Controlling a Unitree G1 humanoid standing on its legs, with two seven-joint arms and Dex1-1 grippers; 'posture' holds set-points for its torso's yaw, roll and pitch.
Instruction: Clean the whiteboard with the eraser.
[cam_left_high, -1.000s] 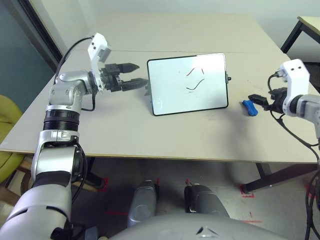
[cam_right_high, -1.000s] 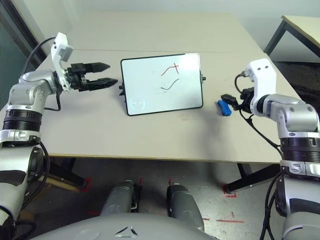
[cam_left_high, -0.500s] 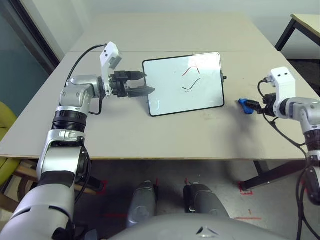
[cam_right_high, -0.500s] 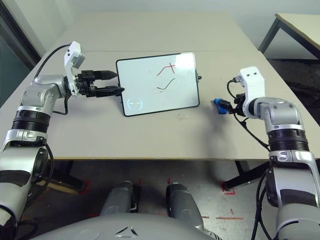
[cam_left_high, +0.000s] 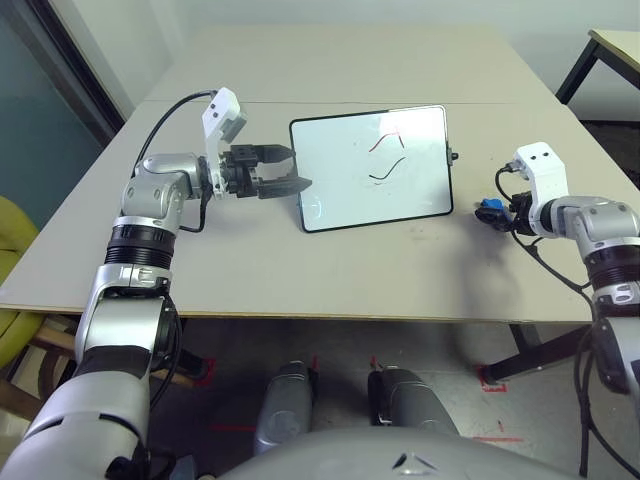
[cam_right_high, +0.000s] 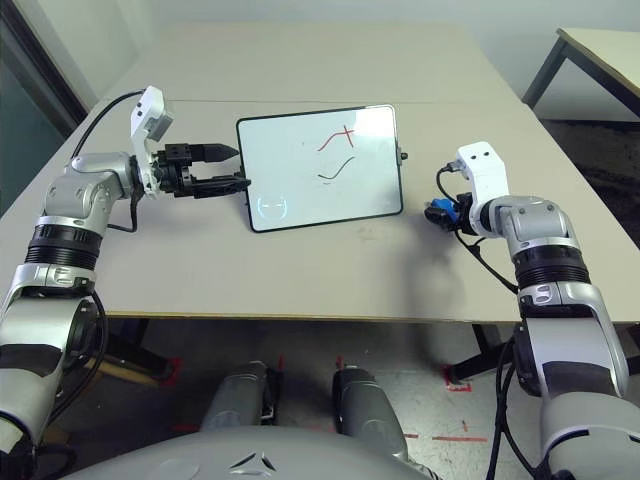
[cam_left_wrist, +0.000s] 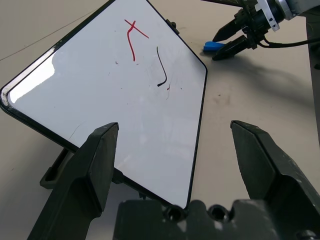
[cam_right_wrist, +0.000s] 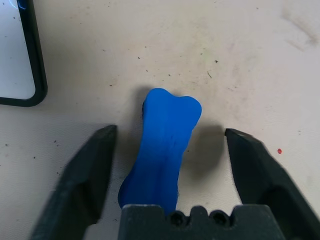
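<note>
Scribbled whiteboard (cam_left_high: 372, 168) – blue eraser (cam_right_wrist: 164, 150) beside

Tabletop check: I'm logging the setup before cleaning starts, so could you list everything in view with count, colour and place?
whiteboard: one, white with a thin black frame, tilted on a stand mid-table; a red squiggle and a black squiggle on it.
eraser: one, bright blue, lying on the table to the right of the whiteboard.
table: one, beige, under everything.
second table: one, beige top with dark legs, far right.
chair: one, yellow-green, at the left edge.
left hand: one, black fingers open, just beside the whiteboard's left edge.
right hand: one, black fingers open either side of the eraser, not yet gripping.
</note>
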